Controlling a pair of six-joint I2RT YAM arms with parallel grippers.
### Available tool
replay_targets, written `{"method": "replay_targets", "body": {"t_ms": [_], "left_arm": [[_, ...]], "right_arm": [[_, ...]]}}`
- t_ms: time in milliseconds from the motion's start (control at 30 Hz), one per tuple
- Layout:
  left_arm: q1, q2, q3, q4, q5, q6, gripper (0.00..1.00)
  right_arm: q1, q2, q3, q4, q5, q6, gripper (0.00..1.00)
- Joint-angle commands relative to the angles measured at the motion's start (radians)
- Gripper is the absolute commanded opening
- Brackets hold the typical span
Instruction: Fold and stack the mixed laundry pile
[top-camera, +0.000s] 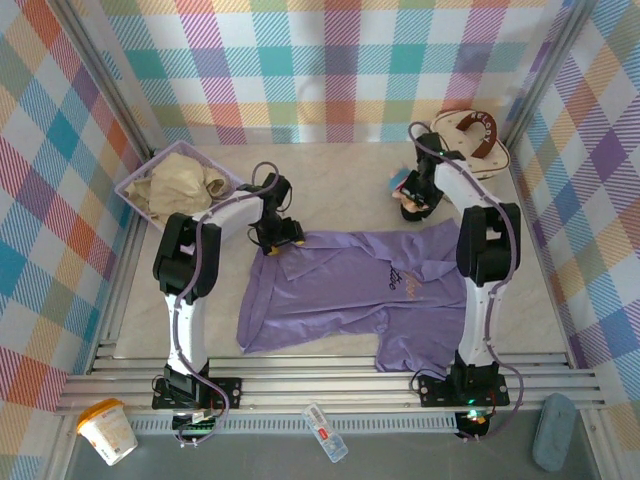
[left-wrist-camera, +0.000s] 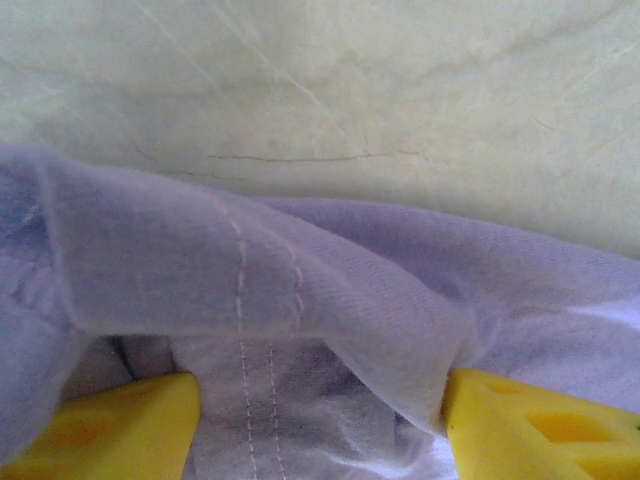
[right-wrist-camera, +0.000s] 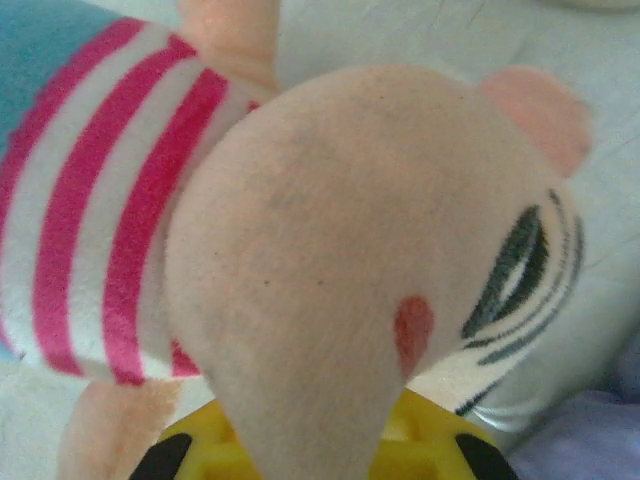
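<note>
The lavender T-shirt (top-camera: 370, 290) lies spread on the table, its script print facing up. The beige garment (top-camera: 180, 180) sits bunched in the lavender basket at the back left. My left gripper (top-camera: 278, 235) is down at the shirt's upper left corner. In the left wrist view its yellow fingers (left-wrist-camera: 120, 420) stand apart, with a stitched fold of the T-shirt (left-wrist-camera: 300, 290) lying between them. My right gripper (top-camera: 413, 200) is at the back right, beyond the shirt. It is shut on a plush toy (right-wrist-camera: 330, 220) with pink stripes, which tapers down into the yellow jaws.
The basket's rim (top-camera: 135, 185) is near the left wall. A cream round case (top-camera: 478, 135) stands at the back right corner, just behind the right gripper. On the ledge in front of the arm bases lie a cup (top-camera: 107, 430), a small bottle (top-camera: 325, 432) and a grey-blue object (top-camera: 553, 432).
</note>
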Motion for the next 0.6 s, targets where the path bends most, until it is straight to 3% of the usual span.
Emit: {"method": "replay_targets", "body": {"t_ms": [0, 167, 300, 433, 467, 500, 533, 567], "left_arm": [[0.033, 0.028, -0.021, -0.027, -0.065, 0.006, 0.67], [0.05, 0.05, 0.011, -0.03, -0.072, 0.015, 0.67], [0.057, 0.075, 0.058, -0.056, -0.076, 0.034, 0.67], [0.06, 0.089, 0.1, -0.084, -0.064, 0.049, 0.67], [0.062, 0.089, 0.108, -0.091, -0.062, 0.052, 0.67], [0.062, 0.086, 0.116, -0.1, -0.059, 0.057, 0.67], [0.062, 0.081, 0.123, -0.109, -0.055, 0.06, 0.67], [0.062, 0.075, 0.127, -0.117, -0.053, 0.062, 0.68]], "right_arm": [[-0.05, -0.133, -0.071, -0.051, 0.025, -0.015, 0.0], [-0.174, -0.416, -0.335, -0.088, -0.011, -0.047, 0.0], [-0.343, -0.619, -0.55, -0.068, -0.029, -0.053, 0.0], [-0.532, -0.624, -0.618, -0.009, -0.119, -0.058, 0.01], [-0.559, -0.597, -0.61, 0.011, -0.139, -0.068, 0.05], [-0.582, -0.562, -0.591, 0.037, -0.162, -0.089, 0.19], [-0.592, -0.524, -0.556, 0.035, -0.17, -0.1, 0.4], [-0.597, -0.493, -0.515, 0.013, -0.169, -0.107, 0.52]]}}
